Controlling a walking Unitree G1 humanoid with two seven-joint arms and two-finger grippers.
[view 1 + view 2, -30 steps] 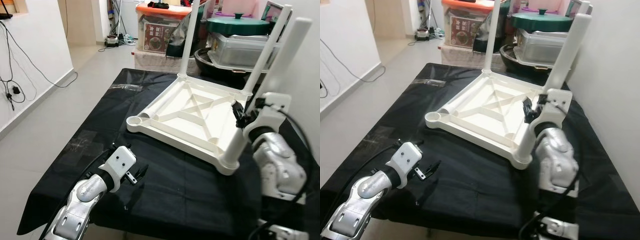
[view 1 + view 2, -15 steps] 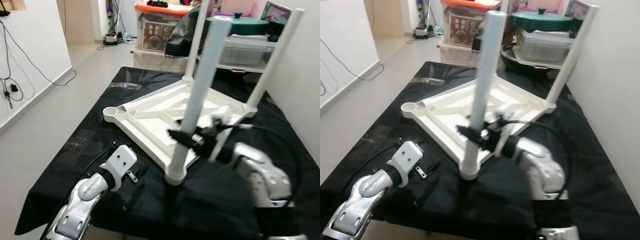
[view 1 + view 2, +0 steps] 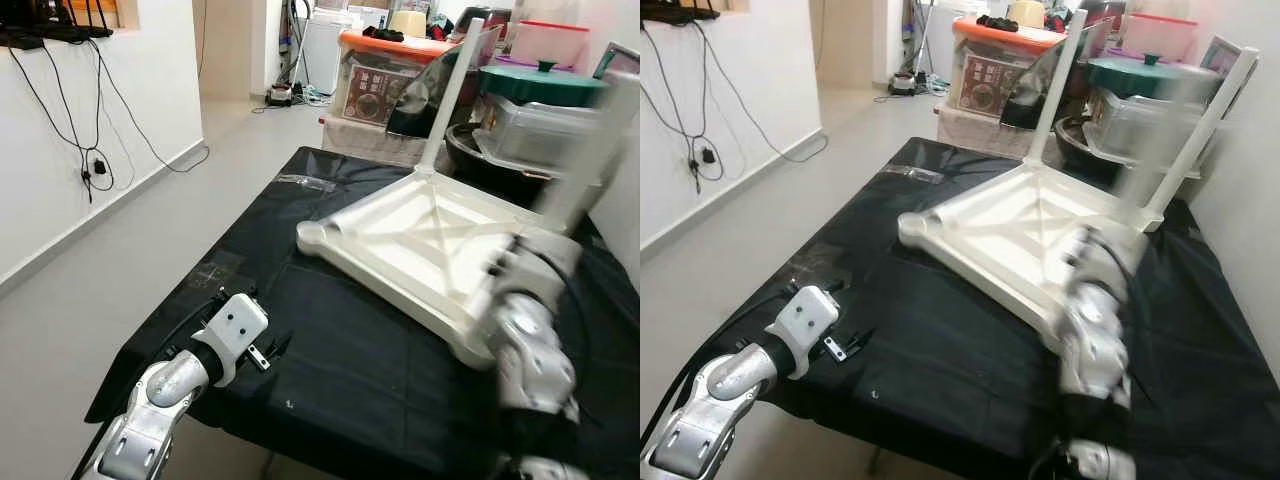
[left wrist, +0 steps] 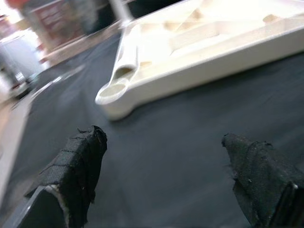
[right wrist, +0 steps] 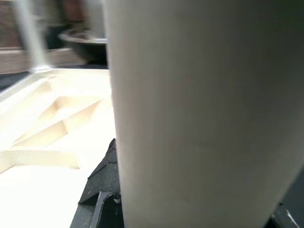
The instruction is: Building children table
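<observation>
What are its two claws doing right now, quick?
Left claw: open, empty, hovering over the black cloth near the upturned white table top.
Right claw: closed around a white table leg.

You will find no lettering you can read here. The clear storage box with the orange lid [image 3: 372, 75] behind the table shows a printed red-brown carton through its wall, but its print is too small and blurred for you to make out any word.

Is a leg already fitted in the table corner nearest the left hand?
No, that corner socket of the white tabletop is an open hole facing the left hand.
</observation>
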